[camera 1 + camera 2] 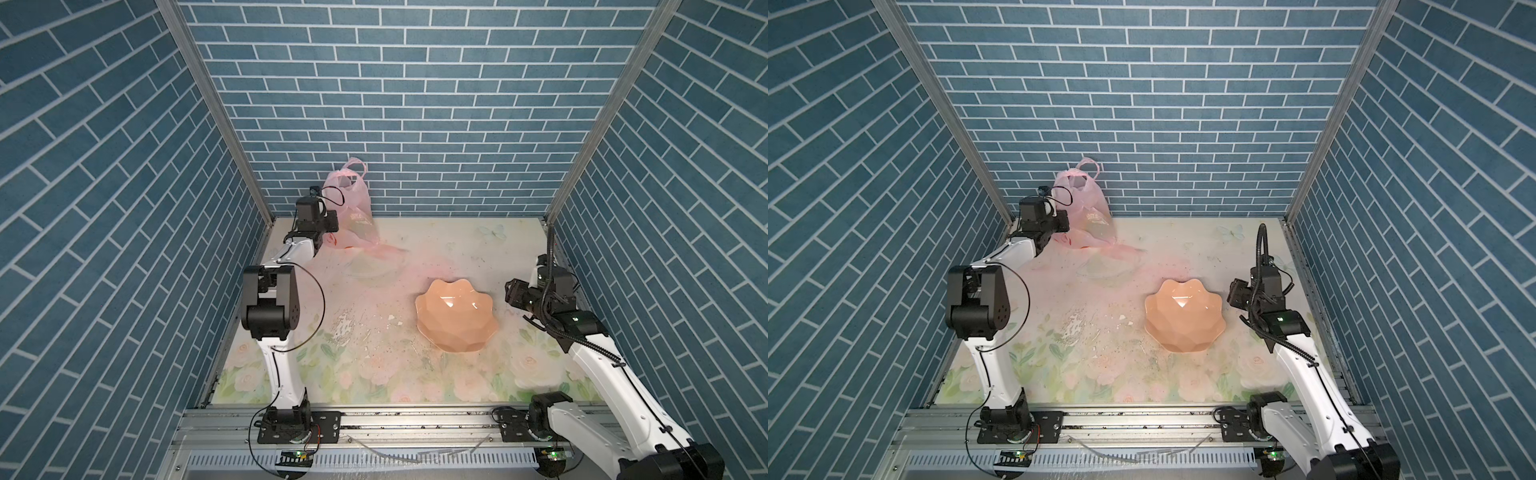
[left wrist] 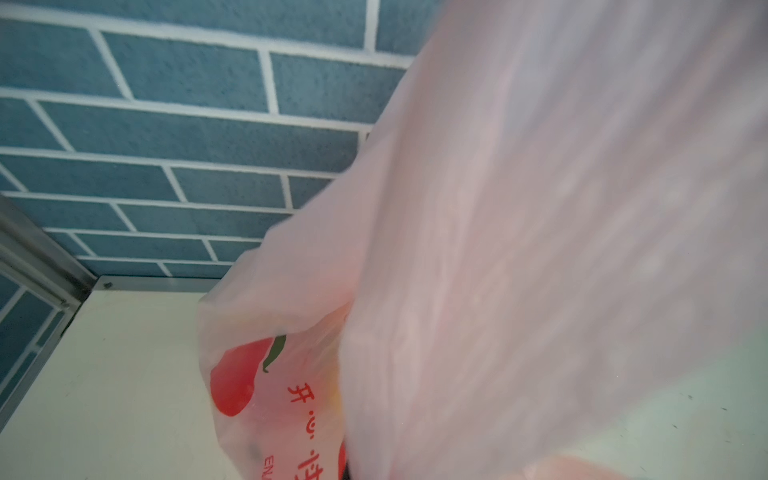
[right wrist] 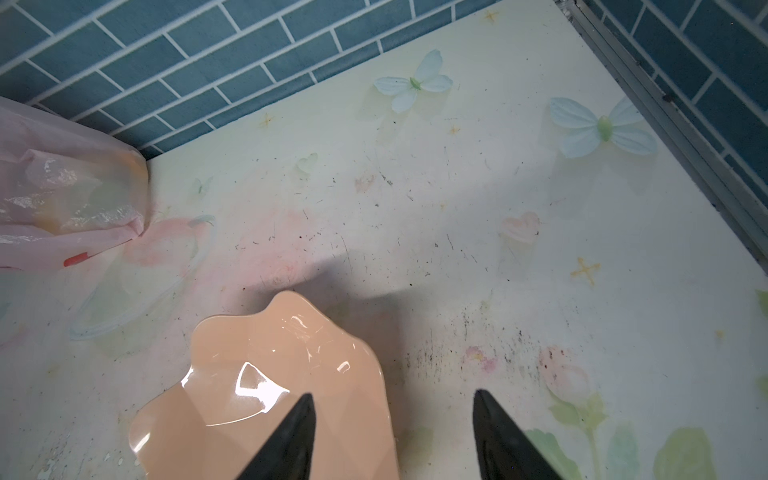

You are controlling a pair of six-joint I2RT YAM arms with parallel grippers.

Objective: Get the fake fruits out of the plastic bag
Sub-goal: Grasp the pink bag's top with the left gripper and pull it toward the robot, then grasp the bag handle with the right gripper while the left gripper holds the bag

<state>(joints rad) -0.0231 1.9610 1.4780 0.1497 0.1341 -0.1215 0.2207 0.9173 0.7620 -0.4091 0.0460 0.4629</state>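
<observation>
The right gripper (image 3: pixel 393 394) holds its tapered jaws apart beside the glossy, faceted, scalloped bowl (image 1: pixel 453 316) on the scuffed floral table (image 1: pixel 374 374). Farther back, the left gripper (image 1: pixel 328 237) is clamped on the thin, crinkled pink bag (image 1: pixel 353 208) against the brick wall (image 1: pixel 415 124). The fruits (image 3: pixel 89 195) are dim blurs inside.

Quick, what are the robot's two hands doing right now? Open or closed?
Left hand: closed, apparently pinching the thin translucent pink plastic bag; fingers hidden.
Right hand: open, holding nothing.
</observation>
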